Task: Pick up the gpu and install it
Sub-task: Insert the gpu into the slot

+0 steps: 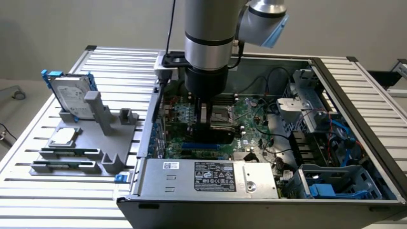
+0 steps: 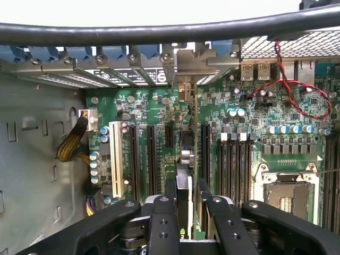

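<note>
Black-shrouded gpu (image 1: 215, 135) stands clamped edge-on between the gripper (image 2: 187, 191) fingers over the motherboard (image 2: 143, 106) slots, so I judge it needs holding upright and square along one slot

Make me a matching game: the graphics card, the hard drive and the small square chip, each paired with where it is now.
1. gpu
2. hard drive
3. CPU chip

A. lying flat on the grey holder
B. clamped in the gripper, inside the computer case
C. standing upright in the grey holder

Pairs: 1-B, 2-C, 3-A
</note>
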You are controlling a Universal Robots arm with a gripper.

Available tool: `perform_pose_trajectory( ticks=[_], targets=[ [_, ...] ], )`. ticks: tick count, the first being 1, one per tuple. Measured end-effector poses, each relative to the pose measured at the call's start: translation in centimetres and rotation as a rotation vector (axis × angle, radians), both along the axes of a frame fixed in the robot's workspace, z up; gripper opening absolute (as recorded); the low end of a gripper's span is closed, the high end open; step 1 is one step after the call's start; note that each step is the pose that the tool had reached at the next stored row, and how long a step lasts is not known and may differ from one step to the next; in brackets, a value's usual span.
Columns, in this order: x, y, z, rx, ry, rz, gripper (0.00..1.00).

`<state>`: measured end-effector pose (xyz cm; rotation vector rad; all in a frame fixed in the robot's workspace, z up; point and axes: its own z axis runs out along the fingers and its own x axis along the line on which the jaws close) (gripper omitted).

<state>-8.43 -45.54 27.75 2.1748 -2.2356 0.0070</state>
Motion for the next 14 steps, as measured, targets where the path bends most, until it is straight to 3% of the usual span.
perform_pose_trajectory(
  ticks=[14],
  targets=[
    [-0.2,0.0,-0.43,0.0,0.0,0.014,0.26]
  ],
)
